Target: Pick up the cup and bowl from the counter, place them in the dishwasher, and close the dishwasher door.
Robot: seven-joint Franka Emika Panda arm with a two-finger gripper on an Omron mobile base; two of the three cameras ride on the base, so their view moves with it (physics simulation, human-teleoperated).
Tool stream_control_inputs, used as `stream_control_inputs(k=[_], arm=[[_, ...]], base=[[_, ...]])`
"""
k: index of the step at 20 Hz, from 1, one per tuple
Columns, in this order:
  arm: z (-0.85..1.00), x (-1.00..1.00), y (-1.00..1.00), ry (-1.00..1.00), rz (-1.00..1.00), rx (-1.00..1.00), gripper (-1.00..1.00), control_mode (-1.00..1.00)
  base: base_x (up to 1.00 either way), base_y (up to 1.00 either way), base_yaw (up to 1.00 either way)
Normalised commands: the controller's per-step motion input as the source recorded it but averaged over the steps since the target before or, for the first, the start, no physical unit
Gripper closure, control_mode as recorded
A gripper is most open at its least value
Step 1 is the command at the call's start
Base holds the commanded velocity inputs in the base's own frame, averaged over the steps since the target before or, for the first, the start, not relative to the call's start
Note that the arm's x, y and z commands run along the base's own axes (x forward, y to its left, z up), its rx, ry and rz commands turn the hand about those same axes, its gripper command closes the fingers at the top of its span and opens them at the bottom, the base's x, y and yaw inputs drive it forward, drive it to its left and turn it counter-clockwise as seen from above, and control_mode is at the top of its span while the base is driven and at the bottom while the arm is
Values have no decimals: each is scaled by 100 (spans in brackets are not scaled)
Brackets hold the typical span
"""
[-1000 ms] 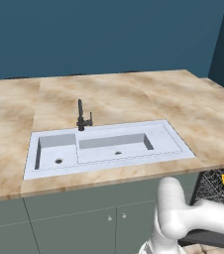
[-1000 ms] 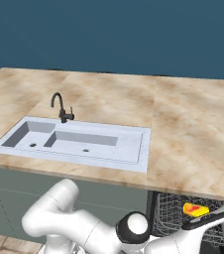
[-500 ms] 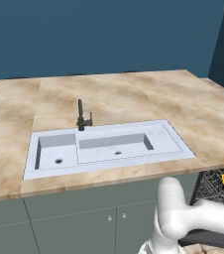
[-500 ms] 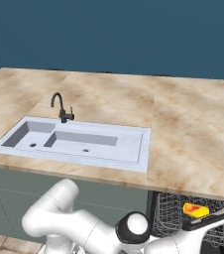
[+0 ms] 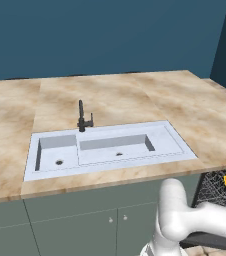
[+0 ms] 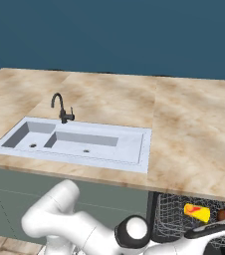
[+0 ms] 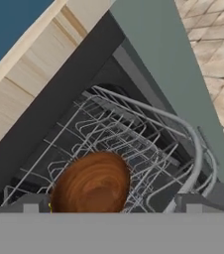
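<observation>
Blue wall behind. White double-basin sink, smaller basin on the left, a drain in each. Black tap upright at its back rim. Grey-green cupboard doors below, small knobs. Tiled floor beige.

A brown wooden bowl sits in the wire rack of the dishwasher, low in the picture and toward the rack's near side. The hand hangs right over it, its two dark fingertips spread wide to either side of the bowl without pinching it. Above the rack runs the beige tabletop's edge, slanted. A grey-green cupboard panel flanks the opening, with tan floor tiles beyond.
</observation>
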Motion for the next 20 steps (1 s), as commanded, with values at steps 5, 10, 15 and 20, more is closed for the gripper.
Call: stream_control_inputs(k=[5, 10, 15, 20], arm=[[0, -50, -1, -1, 0, 0, -100, -100], [0, -67, 5, -2, 0, 0, -100, -100], [-1, -71, 42, -3, 0, 0, -100, -100], [-2, -68, 69, -5, 0, 0, -100, -100]], base=[[0, 0, 0], [0, 0, 0], [0, 0, 0], [0, 0, 0]])
